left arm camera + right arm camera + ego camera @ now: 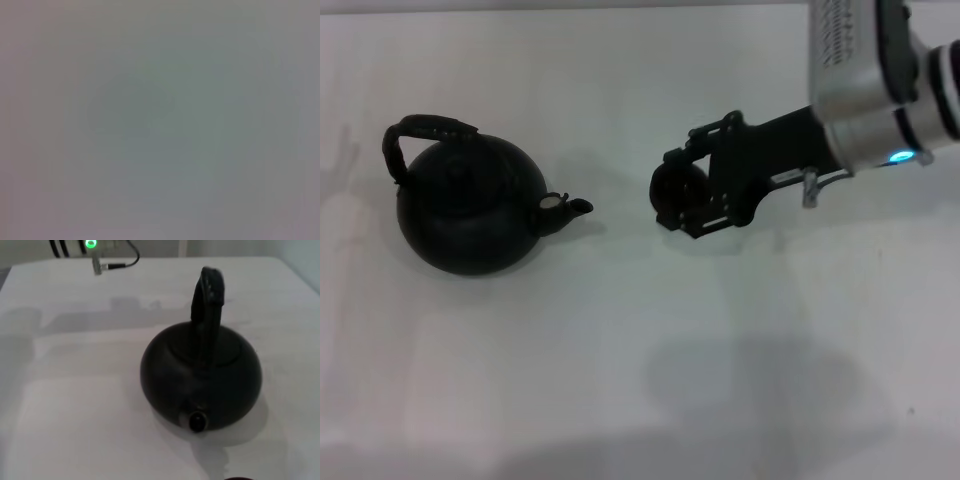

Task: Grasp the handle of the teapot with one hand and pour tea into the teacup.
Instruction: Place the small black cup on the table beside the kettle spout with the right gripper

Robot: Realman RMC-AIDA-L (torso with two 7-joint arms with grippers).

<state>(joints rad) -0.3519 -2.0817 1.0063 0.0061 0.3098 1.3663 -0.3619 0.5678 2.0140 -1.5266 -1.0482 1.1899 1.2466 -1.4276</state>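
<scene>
Across the lower half of the head view the white table (620,400) shows only soft shadows. Above that, right of centre, the right gripper (698,188) reaches in from the upper right. Its black fingers (705,133) stand on either side of a small dark round thing, which is likely the teacup (675,190). Whether the fingers press on the cup or merely flank it cannot be told, but they stand wide apart.

At centre left sits the teapot (470,208), upright on the table. Its spout (565,208) points right toward the cup, with a clear gap between them. The handle (420,135) arches over the body toward the upper left, and nothing touches it.

Several things could go wrong, judging from this layout. If the right gripper does have the cup, a shift of that arm could drag or tip it, since so small a cup would slide easily. The teapot looks heavy and round, so a grasp taken off-centre on the arched handle could let it swing and send tea beside the cup. The small target leaves little margin for the spout's aim.

Much is hidden. The cup is half covered by the fingers, and its inside cannot be seen. The left wrist view shows nothing that can be made out, and the left gripper appears nowhere. The right wrist view shows the teapot spout-on, with only a dark sliver at its lower edge that cannot be identified.
</scene>
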